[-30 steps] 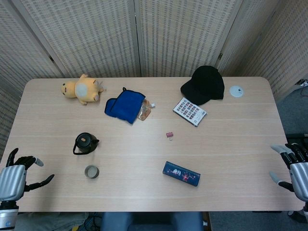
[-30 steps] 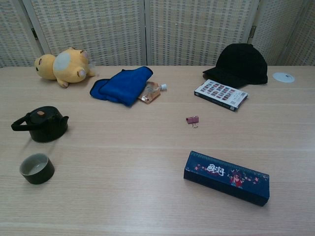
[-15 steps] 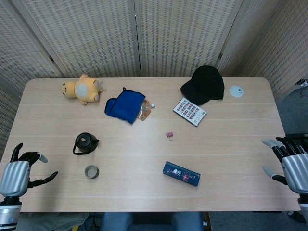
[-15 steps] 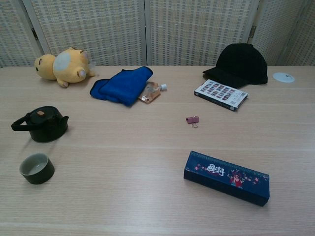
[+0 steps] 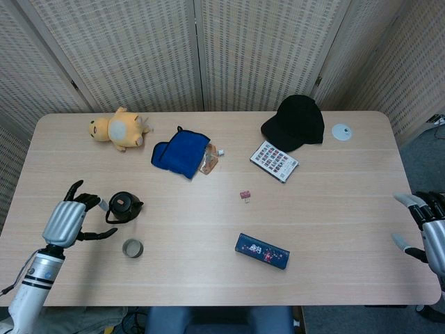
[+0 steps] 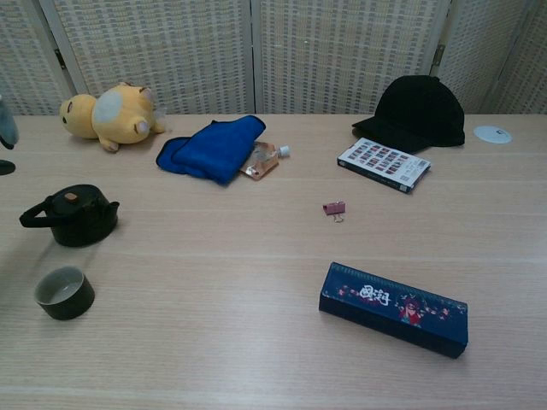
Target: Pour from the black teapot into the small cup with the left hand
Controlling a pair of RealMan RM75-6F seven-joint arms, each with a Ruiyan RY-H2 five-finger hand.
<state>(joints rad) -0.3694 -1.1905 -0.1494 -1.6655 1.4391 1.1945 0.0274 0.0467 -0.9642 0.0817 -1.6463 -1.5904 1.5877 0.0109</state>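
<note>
The black teapot [image 5: 124,207] [image 6: 79,217] stands on the left part of the table, its handle pointing left. The small dark cup [image 5: 132,248] [image 6: 63,293] sits just in front of it, upright with a pale inside. My left hand [image 5: 71,216] hovers open just left of the teapot's handle, fingers spread, touching nothing; only a sliver of my left hand [image 6: 5,137] shows at the chest view's left edge. My right hand [image 5: 430,234] is open off the table's right edge.
A yellow plush toy [image 5: 118,129], a blue cloth [image 5: 182,153] and a small packet [image 5: 210,161] lie behind the teapot. A pink clip [image 5: 245,197] and a dark blue box [image 5: 261,251] lie mid-table. A black cap [image 5: 297,122], a patterned card [image 5: 274,161] and a white disc [image 5: 341,131] lie back right.
My left hand has moved from the table's front-left corner back and right to beside the teapot's handle. My right hand has shifted slightly right.
</note>
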